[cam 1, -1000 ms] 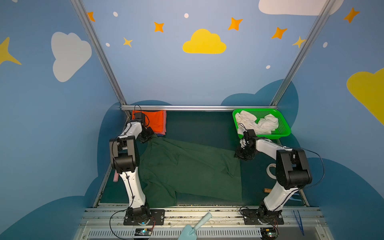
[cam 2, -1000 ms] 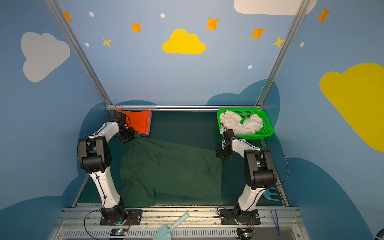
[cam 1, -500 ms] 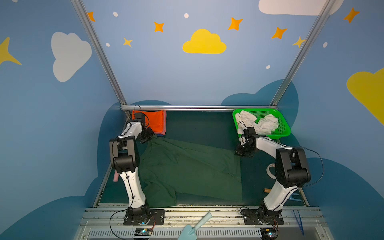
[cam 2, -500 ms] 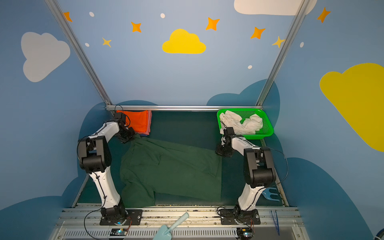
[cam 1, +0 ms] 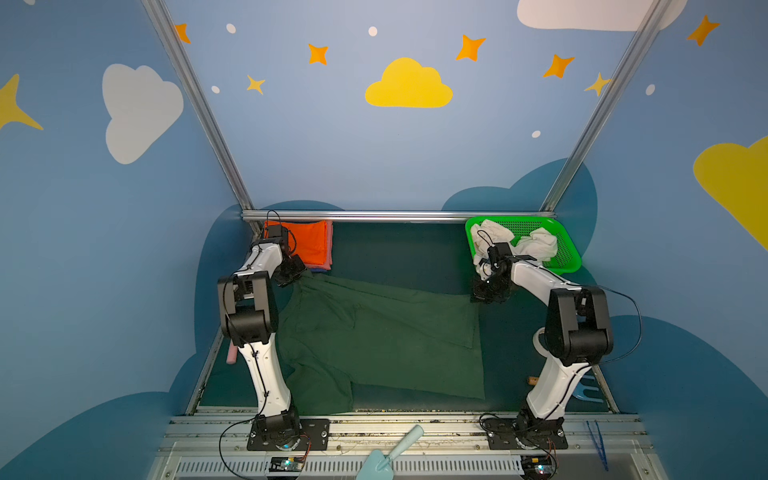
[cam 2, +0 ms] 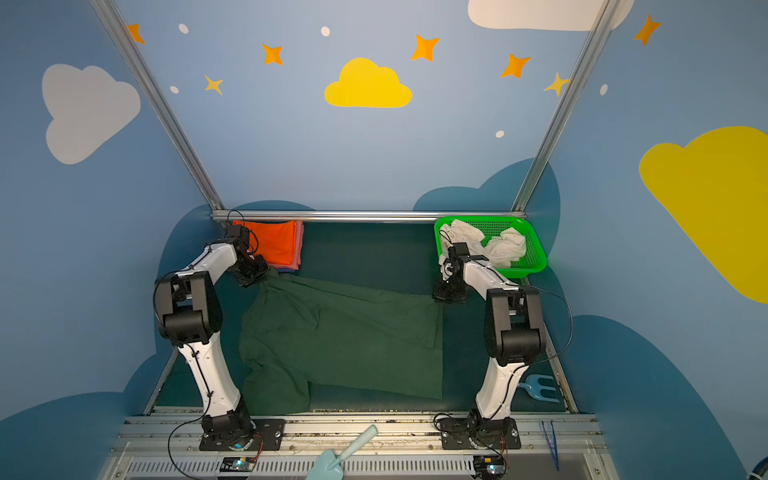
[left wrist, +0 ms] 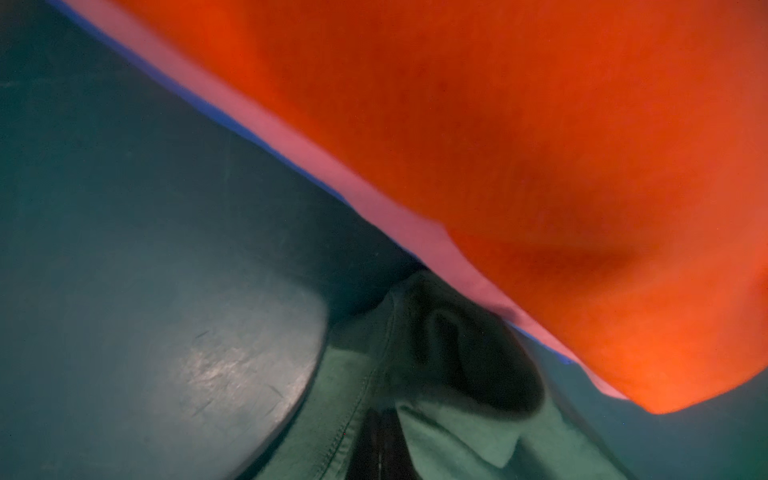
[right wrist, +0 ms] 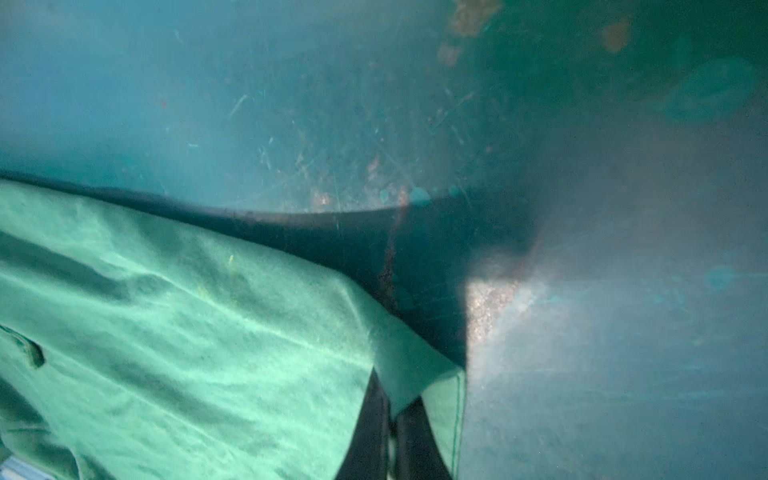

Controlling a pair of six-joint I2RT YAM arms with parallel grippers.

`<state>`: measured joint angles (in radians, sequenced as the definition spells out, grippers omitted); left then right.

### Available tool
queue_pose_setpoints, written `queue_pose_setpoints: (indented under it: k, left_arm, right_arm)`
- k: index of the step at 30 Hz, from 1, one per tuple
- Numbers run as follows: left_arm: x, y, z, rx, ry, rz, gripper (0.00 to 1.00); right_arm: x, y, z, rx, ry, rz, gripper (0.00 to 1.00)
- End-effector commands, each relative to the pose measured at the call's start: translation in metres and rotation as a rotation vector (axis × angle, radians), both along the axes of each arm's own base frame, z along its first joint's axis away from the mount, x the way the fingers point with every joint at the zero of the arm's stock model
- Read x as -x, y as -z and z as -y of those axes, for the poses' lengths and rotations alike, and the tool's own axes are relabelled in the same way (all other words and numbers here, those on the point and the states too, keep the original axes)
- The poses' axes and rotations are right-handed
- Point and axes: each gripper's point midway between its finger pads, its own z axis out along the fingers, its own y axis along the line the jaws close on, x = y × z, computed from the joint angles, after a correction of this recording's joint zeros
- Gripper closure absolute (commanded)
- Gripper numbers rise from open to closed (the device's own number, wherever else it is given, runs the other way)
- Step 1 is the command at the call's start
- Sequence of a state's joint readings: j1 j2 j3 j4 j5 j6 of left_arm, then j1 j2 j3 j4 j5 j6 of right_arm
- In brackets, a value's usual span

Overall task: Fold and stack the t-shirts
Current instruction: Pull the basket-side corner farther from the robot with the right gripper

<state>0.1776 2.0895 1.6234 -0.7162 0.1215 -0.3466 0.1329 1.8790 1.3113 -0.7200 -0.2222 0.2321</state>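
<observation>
dark green t-shirt [cam 1: 374, 332] is gripped at both far corners: left fingers [left wrist: 374, 449] unchanged, right fingers [right wrist: 368, 428] newly closed.

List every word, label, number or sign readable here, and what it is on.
None can be read.
The walls: only painted clouds and stars, no words.
The dark green t-shirt, orange t-shirt, green basket: no print or label showing.
The circuit boards at the front edge: any marking too small to read.

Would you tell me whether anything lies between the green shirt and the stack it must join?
Nothing visible does. The left gripper holds the green shirt by a corner right beside the stack, whose orange top is bare.
</observation>
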Motion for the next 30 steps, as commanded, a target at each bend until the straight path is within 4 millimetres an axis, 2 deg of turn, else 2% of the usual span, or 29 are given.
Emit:
queue_pose_setpoints:
  k: [1, 7, 14, 18, 20, 22, 24, 28, 30]
  left_arm:
    - [0.0, -0.003, -0.013, -0.043, -0.004, -0.011, 0.95]
    - [-0.007, -0.01, -0.015, -0.028, -0.006, 0.01, 0.95]
    - [-0.011, -0.014, -0.015, -0.027, -0.002, 0.017, 0.95]
    - [-0.014, -0.014, -0.012, -0.007, 0.001, 0.025, 0.95]
    - [-0.014, -0.012, -0.01, 0.007, 0.003, 0.025, 0.88]
    - [-0.014, -0.01, -0.009, 0.016, 0.003, 0.023, 0.78]
    - [-0.013, -0.011, -0.008, 0.02, 0.001, 0.026, 0.64]
    - [-0.013, -0.019, -0.007, 0.023, -0.002, 0.05, 0.5]
    - [-0.012, -0.026, -0.006, 0.021, -0.005, 0.065, 0.43]
  right_arm:
    - [-0.016, 0.003, 0.018, 0.061, 0.025, 0.017, 1.0]
    - [-0.029, -0.008, 0.022, 0.069, 0.02, 0.05, 1.0]
    - [-0.041, -0.017, 0.013, 0.027, -0.004, 0.077, 1.0]
    - [-0.047, -0.023, 0.005, -0.011, -0.022, 0.089, 0.94]
    - [-0.049, -0.026, 0.003, -0.021, -0.029, 0.092, 0.88]
    - [-0.049, -0.028, 0.001, -0.023, -0.038, 0.093, 0.75]
    - [-0.048, -0.031, 0.001, -0.021, -0.042, 0.099, 0.7]
    - [-0.046, -0.041, 0.002, -0.022, -0.044, 0.118, 0.55]
    - [-0.044, -0.046, 0.002, -0.021, -0.044, 0.126, 0.51]
